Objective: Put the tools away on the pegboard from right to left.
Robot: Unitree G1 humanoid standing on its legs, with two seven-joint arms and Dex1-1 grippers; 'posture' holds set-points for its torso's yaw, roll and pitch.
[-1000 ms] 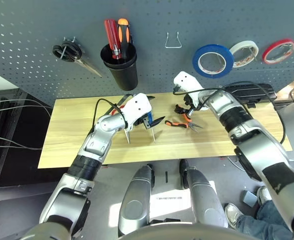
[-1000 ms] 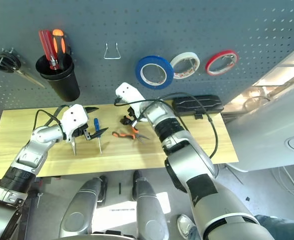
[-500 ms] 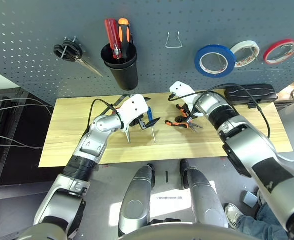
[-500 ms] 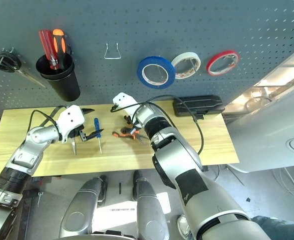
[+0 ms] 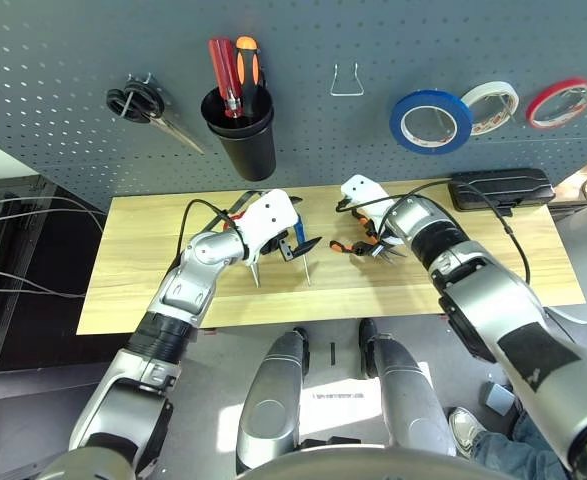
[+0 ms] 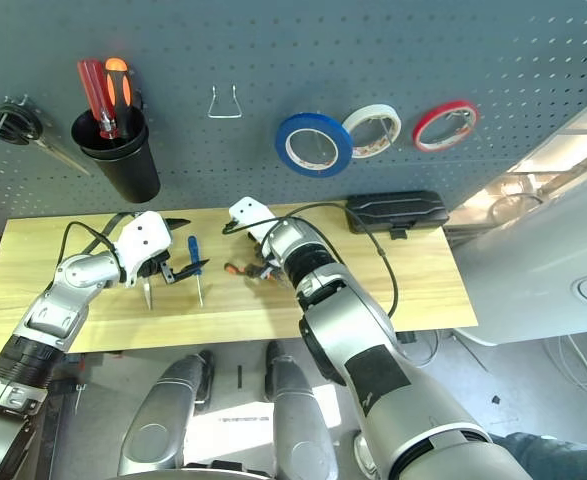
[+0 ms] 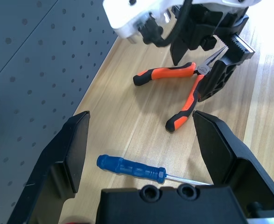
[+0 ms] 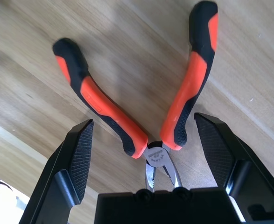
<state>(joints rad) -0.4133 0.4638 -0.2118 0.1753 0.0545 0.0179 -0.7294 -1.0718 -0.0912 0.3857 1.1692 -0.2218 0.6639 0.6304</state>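
Pliers (image 8: pixel 154 149) lie w/ handles spread on tabletop (image 5: pixel 143 270), btwn R gripper's (image 8: pixel 144 126) wide-open fingers, prob. not touching. L gripper (image 7: pixel 141 121) also open, nothing held, near blue screwdriver (image 7: pixel 132 169) on the wood. Blue tape (image 5: pixel 430 122) hangs on pegboard (image 5: pixel 303 40), L of white roll (image 5: pixel 489 107).

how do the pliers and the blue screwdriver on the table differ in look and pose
The pliers have two orange-and-black handles; the screwdriver has a single blue one. The pliers' handles are spread in a V, while the screwdriver is one straight line. The pliers end in two short jaws, the screwdriver in a thin shaft. Both lie flat on the wooden tabletop.
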